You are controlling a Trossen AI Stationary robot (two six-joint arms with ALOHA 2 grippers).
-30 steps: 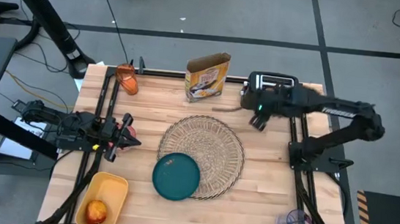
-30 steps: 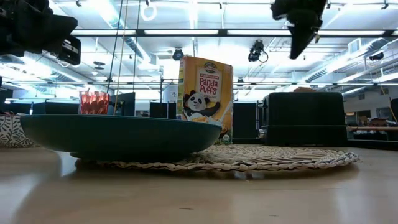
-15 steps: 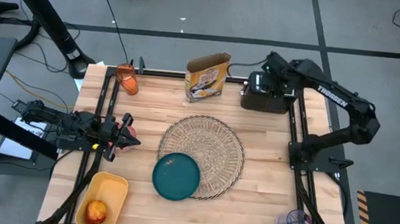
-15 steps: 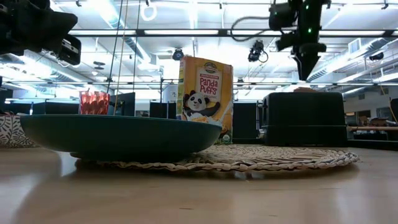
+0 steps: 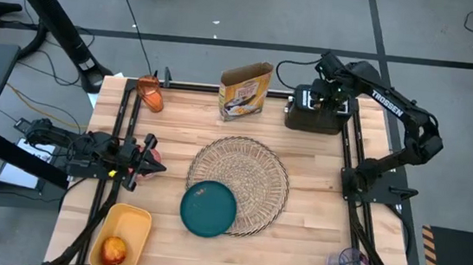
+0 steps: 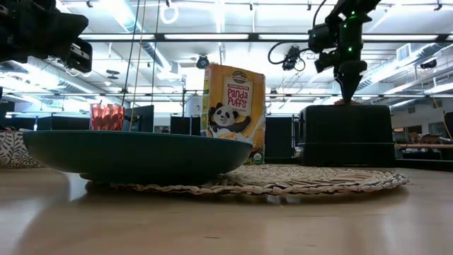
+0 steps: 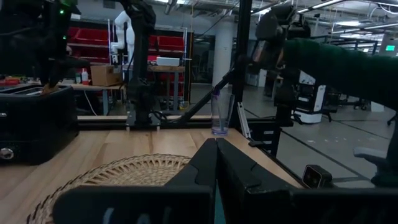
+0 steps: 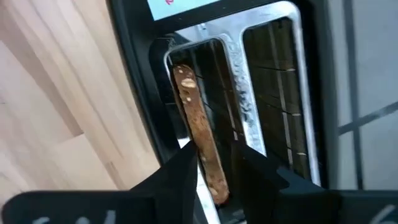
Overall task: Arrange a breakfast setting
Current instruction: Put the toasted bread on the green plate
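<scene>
A brown toast slice (image 8: 189, 99) stands on edge in one slot of the black toaster (image 5: 315, 114) at the table's far right. My right gripper (image 8: 217, 154) is open and points down over that slot, one finger on each side of the slice; it also shows in the low view (image 6: 347, 88). The woven placemat (image 5: 240, 181) lies mid-table, and the teal plate (image 5: 208, 209) rests on its near left edge. My left gripper (image 7: 216, 163) is shut and empty at the table's left edge (image 5: 157, 167), next to a small red-pink thing (image 5: 154, 151). The orange cup (image 5: 150, 95) stands at the far left. My right gripper's fingers (image 8: 186, 167) stand on either side of the toast's upper edge (image 8: 208, 163), coming from above and lying across the slice. I cannot tell whether they touch it. The slice stands in the slot.
A cereal box (image 5: 245, 90) stands at the far edge, left of the toaster. A yellow bowl (image 5: 127, 226) holding the red apple (image 5: 114, 249) sits at the near left corner. A clear purple thing (image 5: 347, 262) stands on the table, at its near right corner.
My right gripper has swung from the table in front of the toaster toward the far edge and over the toaster. It has turned to point down and has come down onto the toaster's slot.
</scene>
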